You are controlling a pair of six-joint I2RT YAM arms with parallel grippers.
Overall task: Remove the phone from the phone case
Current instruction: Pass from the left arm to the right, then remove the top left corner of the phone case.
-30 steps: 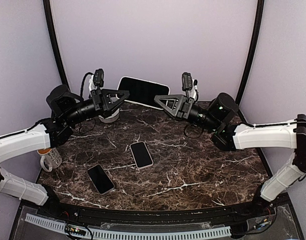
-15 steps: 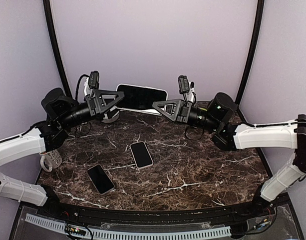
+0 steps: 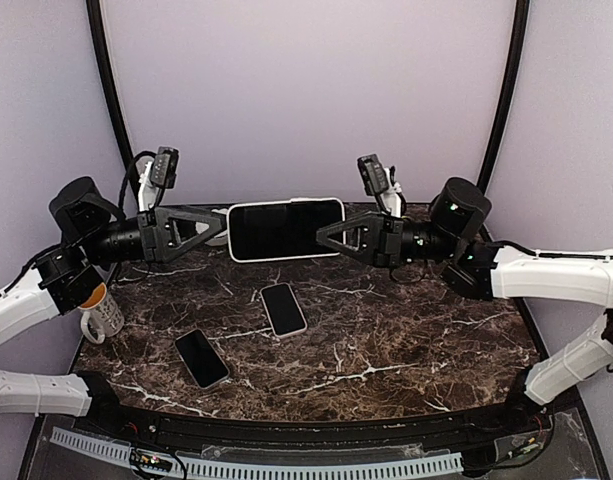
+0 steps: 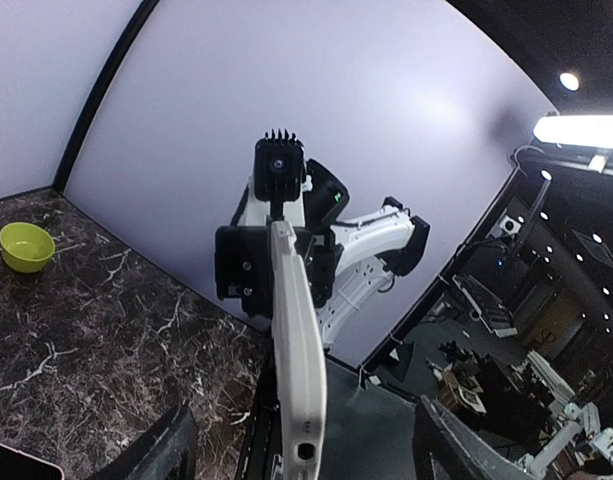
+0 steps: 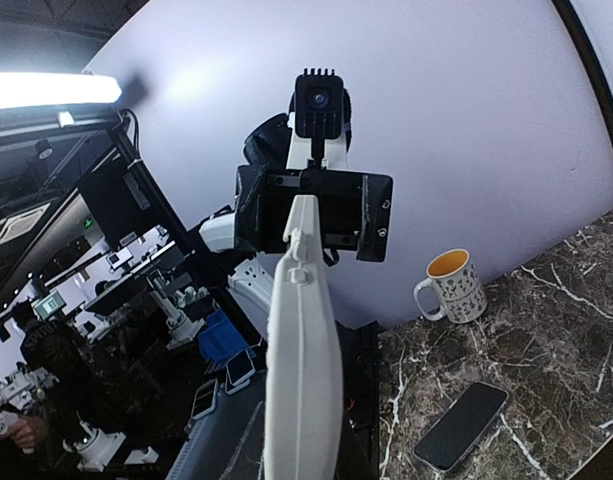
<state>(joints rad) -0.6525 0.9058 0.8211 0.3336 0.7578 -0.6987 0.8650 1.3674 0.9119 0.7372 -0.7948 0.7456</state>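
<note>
White phone case (image 4: pixel 298 360), with the phone (image 3: pixel 284 229) sitting inside it, is hanging level in the air above the rear of the marble surface (image 3: pixel 406 340). The right claw (image 3: pixel 329 236) is clamping its right end, while the left claw (image 3: pixel 218 228) is standing open at the left end, fingers (image 4: pixel 166 445) spread clear of the case. Two bare handsets (image 3: pixel 283 308) (image 3: pixel 202 358) are lying on the surface below.

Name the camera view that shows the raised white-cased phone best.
Top external: the cased phone faces that camera, with its whole dark screen and white rim visible. The left wrist and right wrist views each catch only its thin white edge, seen end-on.
</note>
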